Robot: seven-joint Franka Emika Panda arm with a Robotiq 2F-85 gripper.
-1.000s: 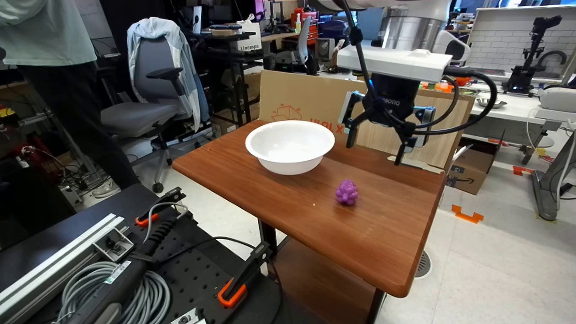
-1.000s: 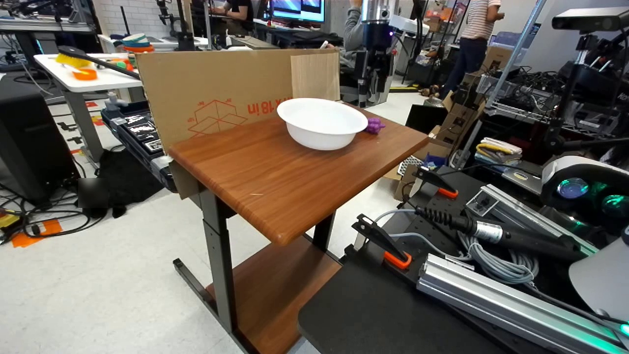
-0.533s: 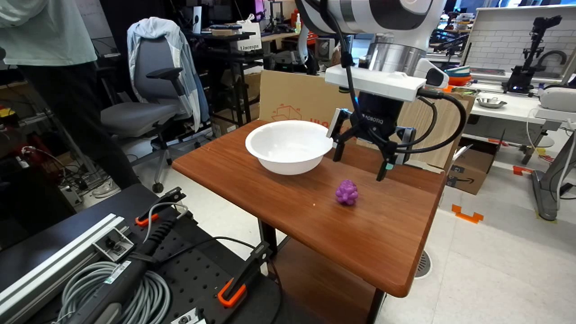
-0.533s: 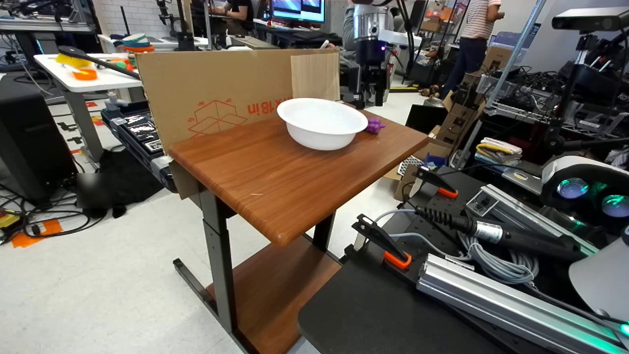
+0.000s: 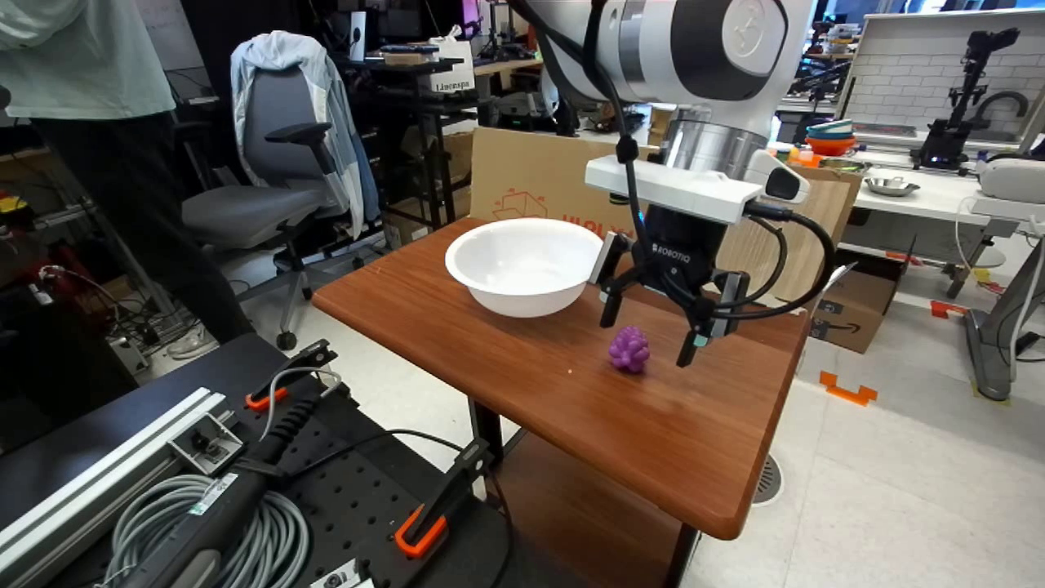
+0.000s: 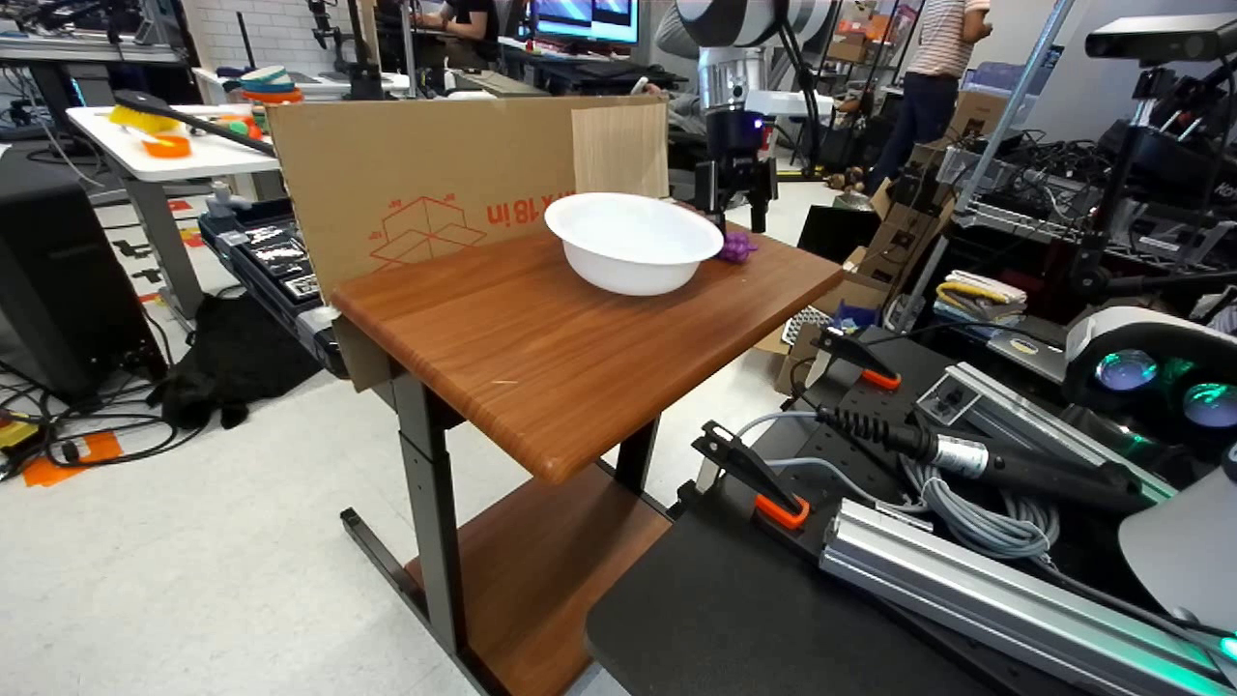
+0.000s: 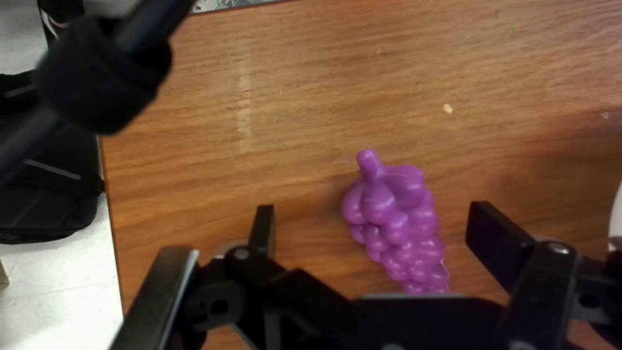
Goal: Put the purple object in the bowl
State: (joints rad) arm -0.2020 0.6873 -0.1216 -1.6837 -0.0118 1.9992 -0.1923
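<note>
Wrist view: the end effector, jaws apart, hangs near the purple grapes.

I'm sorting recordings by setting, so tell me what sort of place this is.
Probably a robotics lab or workshop: a robot arm hangs over a brown table, a perforated black board bears coiled gray cable, and a lit screen stands behind.

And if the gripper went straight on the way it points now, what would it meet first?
The gripper would most likely meet the purple object, which shows between its parted jaws in the wrist view. Depth is unclear, so the jaws might touch the tabletop beside it first.
</note>
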